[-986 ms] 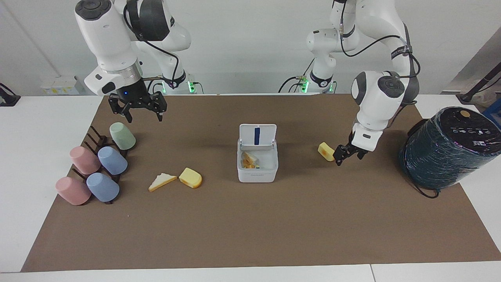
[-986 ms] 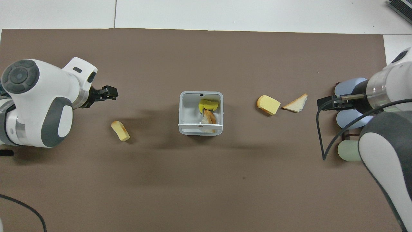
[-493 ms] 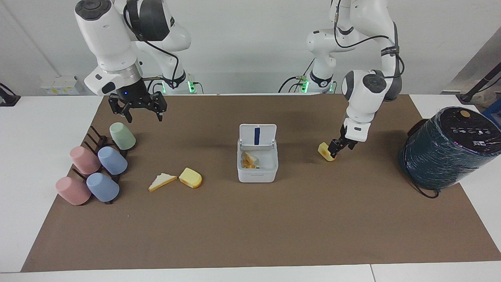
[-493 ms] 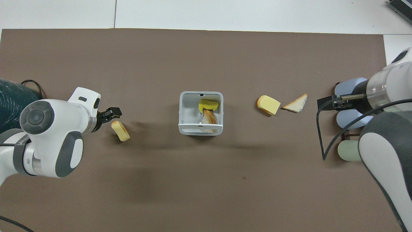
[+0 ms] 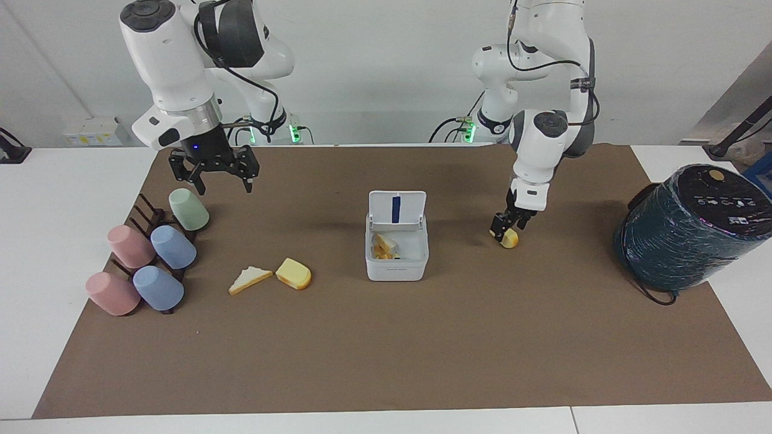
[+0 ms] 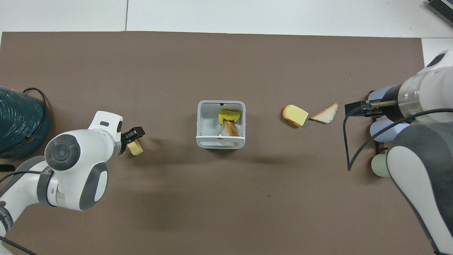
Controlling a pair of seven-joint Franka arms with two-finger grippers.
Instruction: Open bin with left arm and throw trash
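The white bin (image 5: 397, 265) stands mid-mat with its lid (image 5: 397, 208) up, blue strip showing; it also shows in the overhead view (image 6: 202, 124) with yellow and bread-like pieces inside. My left gripper (image 5: 506, 229) is open and low, right at a yellow cheese wedge (image 5: 511, 240), between the bin and the left arm's end. The overhead view shows the left gripper (image 6: 134, 137) partly covering this wedge (image 6: 136, 148). A second cheese wedge (image 5: 294, 273) and a bread slice (image 5: 249, 279) lie toward the right arm's end. My right gripper (image 5: 212, 175) is open, raised above the mat beside the cups.
Several pastel cups (image 5: 145, 259) lie on a dark rack at the right arm's end. A big dark-green wrapped cylinder (image 5: 693, 229) with a black cable stands at the left arm's end, also in the overhead view (image 6: 19, 120).
My left gripper has swung toward the bin and come down onto the cheese wedge it was beside. The right gripper has barely shifted.
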